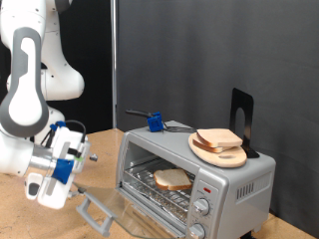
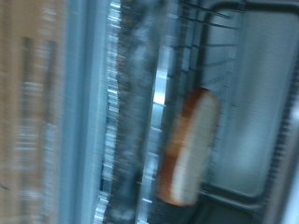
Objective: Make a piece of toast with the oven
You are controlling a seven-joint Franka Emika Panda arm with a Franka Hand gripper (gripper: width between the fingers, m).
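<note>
The silver-grey oven (image 1: pixel 234 184) stands at the exterior view's right with its glass door (image 1: pixel 118 207) swung down and open. The piece of toast (image 1: pixel 171 179) lies flat on the wire rack inside. In the blurred wrist view the piece of toast (image 2: pixel 192 145) shows inside the oven (image 2: pixel 252 112), beyond the edge of the door. My gripper (image 1: pixel 62 171) hangs to the exterior view's left of the open door, just above and beside its bar handle (image 1: pixel 93 209), with nothing seen between its fingers. The fingers do not show in the wrist view.
On the oven's top sits a wooden plate (image 1: pixel 231 158) with two stacked bread slices (image 1: pixel 218 140), a black stand (image 1: pixel 242 115) behind it and a small blue object (image 1: pixel 156 121) at the back. Round knobs (image 1: pixel 202 206) sit on the oven's front right. A dark curtain backs the wooden table (image 1: pixel 30 214).
</note>
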